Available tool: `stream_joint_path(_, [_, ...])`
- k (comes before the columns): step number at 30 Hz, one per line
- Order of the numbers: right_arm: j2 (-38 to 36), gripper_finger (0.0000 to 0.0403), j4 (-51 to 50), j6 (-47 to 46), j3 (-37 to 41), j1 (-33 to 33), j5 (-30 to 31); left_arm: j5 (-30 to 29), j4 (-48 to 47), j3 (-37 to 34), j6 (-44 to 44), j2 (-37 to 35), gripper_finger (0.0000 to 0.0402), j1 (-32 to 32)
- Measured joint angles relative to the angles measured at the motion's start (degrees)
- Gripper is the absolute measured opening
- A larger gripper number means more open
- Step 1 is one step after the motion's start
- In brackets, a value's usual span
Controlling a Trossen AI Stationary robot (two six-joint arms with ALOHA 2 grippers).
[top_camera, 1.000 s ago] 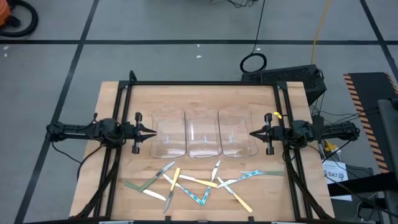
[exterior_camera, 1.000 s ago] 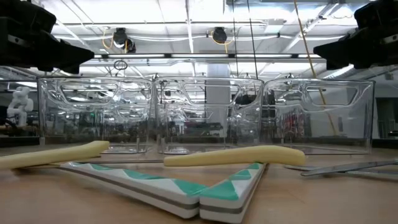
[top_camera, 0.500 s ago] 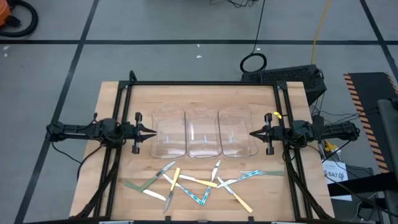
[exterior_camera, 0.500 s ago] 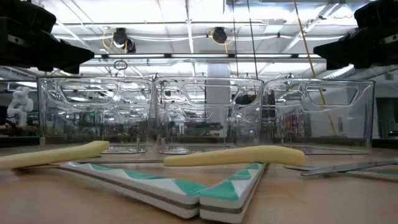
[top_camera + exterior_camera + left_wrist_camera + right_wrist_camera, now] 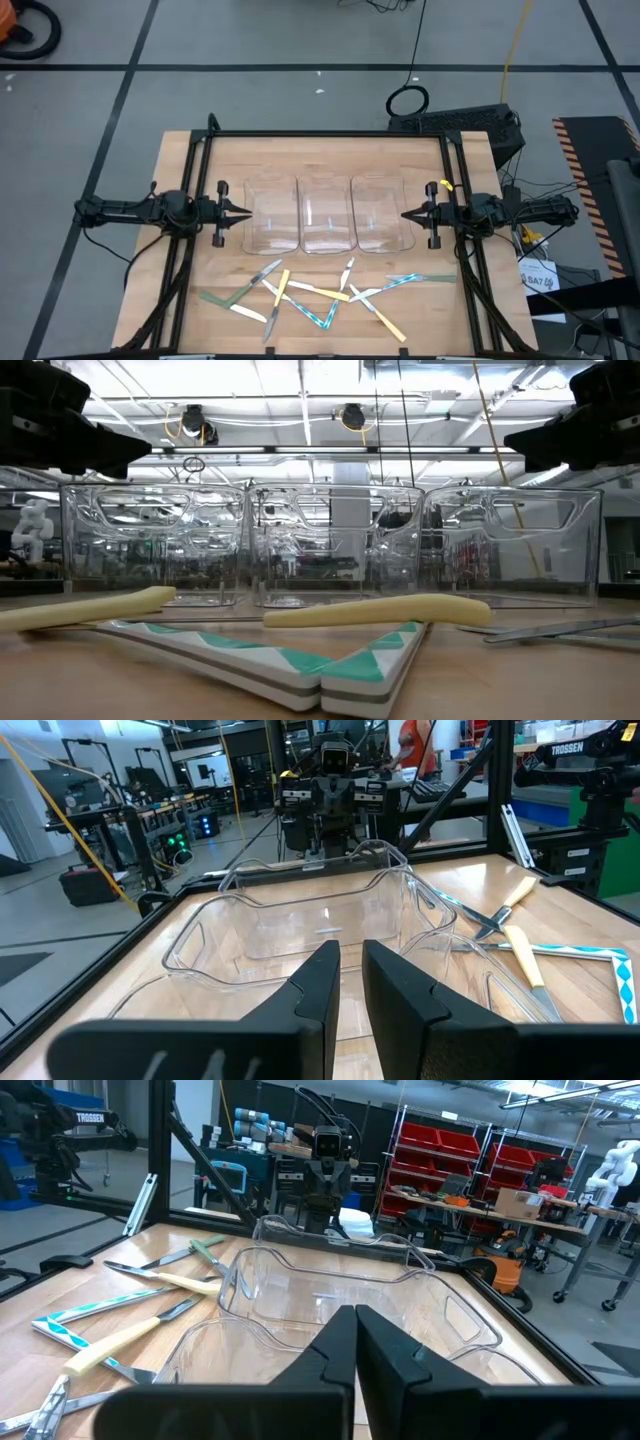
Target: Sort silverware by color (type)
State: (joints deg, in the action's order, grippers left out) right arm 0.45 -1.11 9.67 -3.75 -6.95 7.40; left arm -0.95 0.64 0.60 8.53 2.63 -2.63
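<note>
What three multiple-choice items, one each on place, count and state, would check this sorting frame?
1. Where does the silverware lie?
A. inside the bins
B. on the table in front of the bins
C. on the floor

2. How many clear bins stand in the row?
A. two
B. three
C. five

3. What is the right gripper doing?
A. shut, holding nothing
B. gripping a fork
C. wide open over a bin

Answers:
1 B, the pieces are scattered on the wood beside the bins.
2 B, three bins sit side by side.
3 A, its fingers meet with nothing between them.
</note>
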Motion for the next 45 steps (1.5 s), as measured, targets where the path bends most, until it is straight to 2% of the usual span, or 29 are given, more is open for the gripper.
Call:
stream_joint_path(38, [0.0,0.0002,0.5,-1.3,0.0,0.0,0.0,0.0,0.0,0.0,0.0,0.0,0.0056,0.0])
stream_joint_path(45, [0.0,0.0002,3.6,-2.7,-0.5,0.0,0.1,0.0,0.2,0.0,0.0,0.0,0.0056,0.0])
